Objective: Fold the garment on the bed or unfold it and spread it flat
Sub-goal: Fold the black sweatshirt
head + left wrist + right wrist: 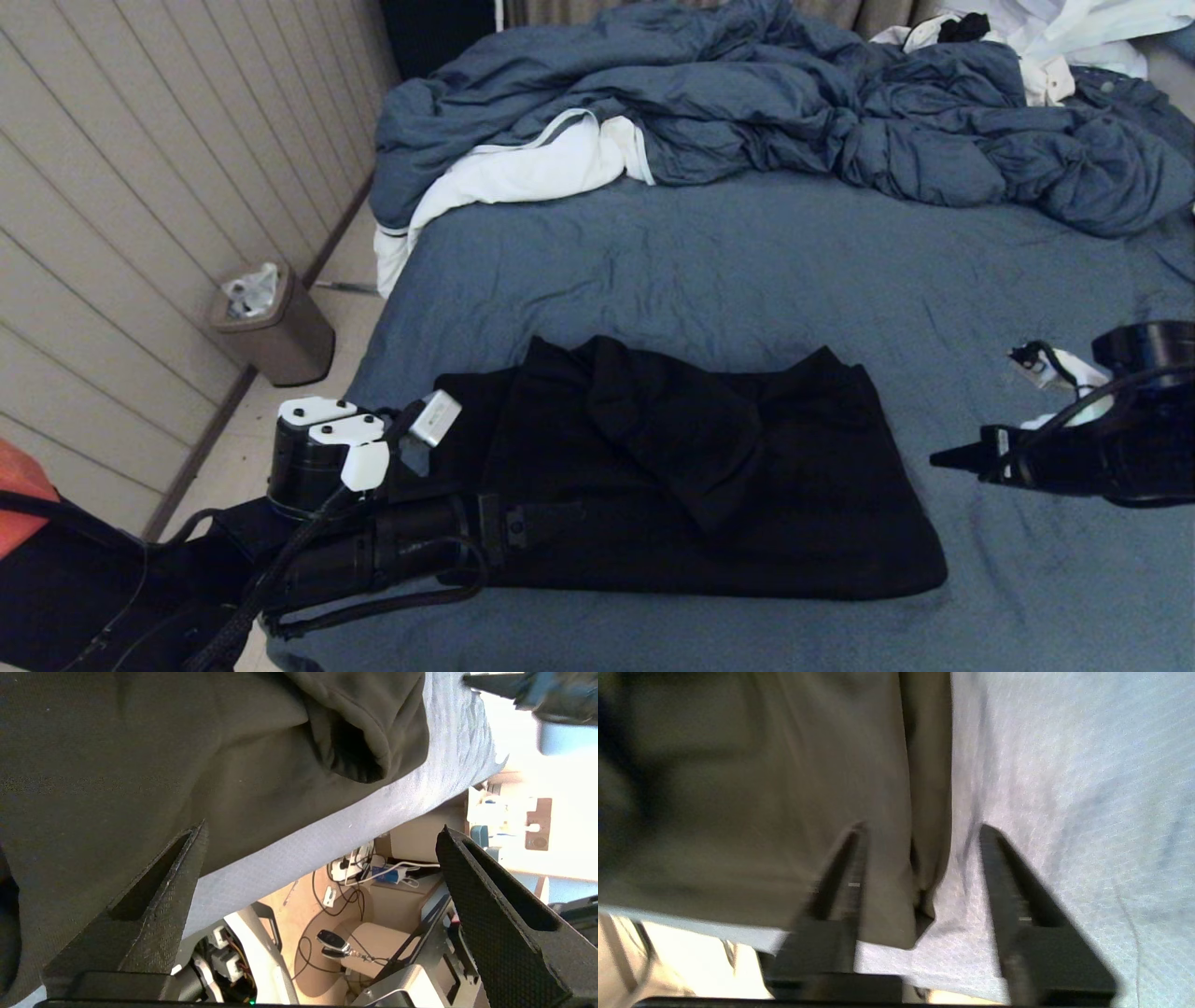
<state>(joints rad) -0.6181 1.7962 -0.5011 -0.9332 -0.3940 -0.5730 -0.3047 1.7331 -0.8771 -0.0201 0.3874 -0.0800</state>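
The black garment [691,476] lies folded into a rough rectangle near the front edge of the bed [747,271], with a sleeve draped across its top. My left gripper [551,518] hovers low over its front-left part. In the left wrist view this gripper [320,830] is wide open and holds nothing; one finger is over the garment [140,765], the other beyond the bed's [289,840] edge. My right gripper [943,457] sits just off the garment's right edge. It [922,828] is open, and its fingers straddle the garment's [784,788] edge over the sheet [1064,788].
A puffy blue-grey duvet [747,103] with white lining is heaped across the back of the bed, with white clothing [1055,37] at the back right. A brown bin [280,327] stands on the floor by the panelled wall on the left. Bare sheet lies between garment and duvet.
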